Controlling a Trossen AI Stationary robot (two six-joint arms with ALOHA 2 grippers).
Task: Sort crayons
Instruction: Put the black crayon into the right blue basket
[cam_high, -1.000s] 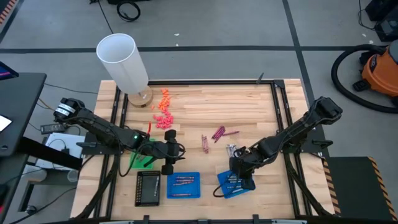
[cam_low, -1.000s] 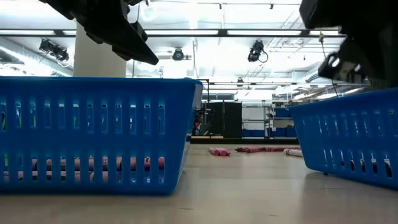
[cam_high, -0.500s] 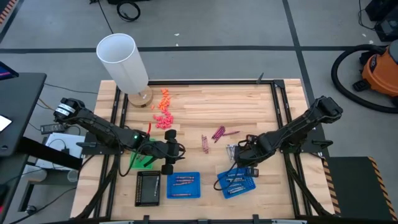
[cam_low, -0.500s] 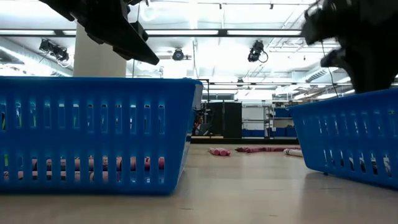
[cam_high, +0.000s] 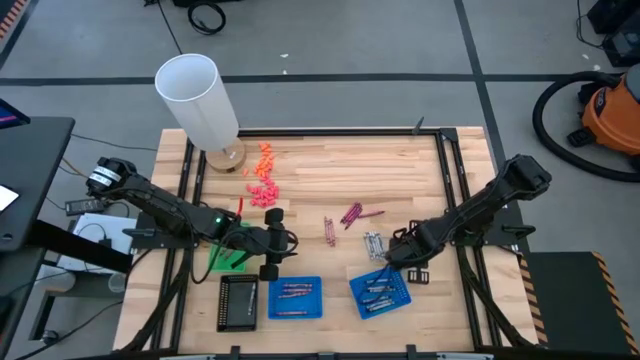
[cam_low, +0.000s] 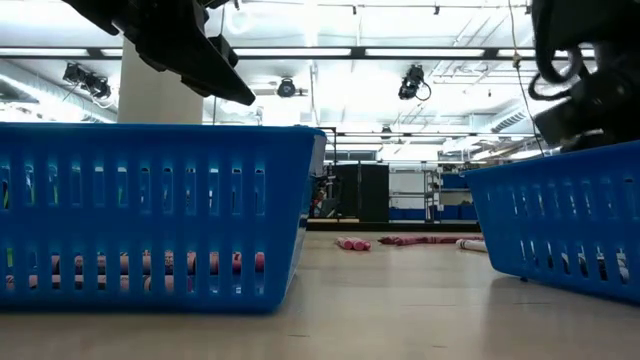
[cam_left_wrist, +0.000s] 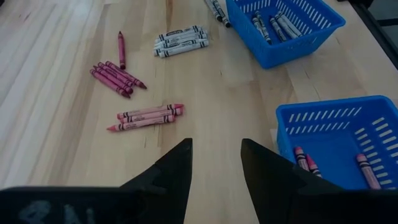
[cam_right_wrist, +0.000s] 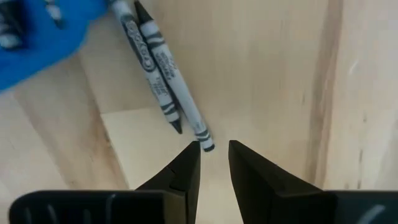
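Sorting underway: loose crayons (cam_left_wrist: 147, 114) lie mid-surface in maroon, reddish and grey (cam_left_wrist: 180, 41) clusters, others already in two blue baskets (cam_high: 380, 292). Right claw (cam_right_wrist: 213, 155) hovers low over two grey crayons (cam_right_wrist: 163, 83) beside its basket, fingers slightly parted, holding nothing. Left claw (cam_left_wrist: 216, 163) waits above the other basket (cam_left_wrist: 323, 127), open and empty. Crayons judged light, stiff, waxy, apt to roll and snap; pinch one mid-length on the paper wrap, across its axis.
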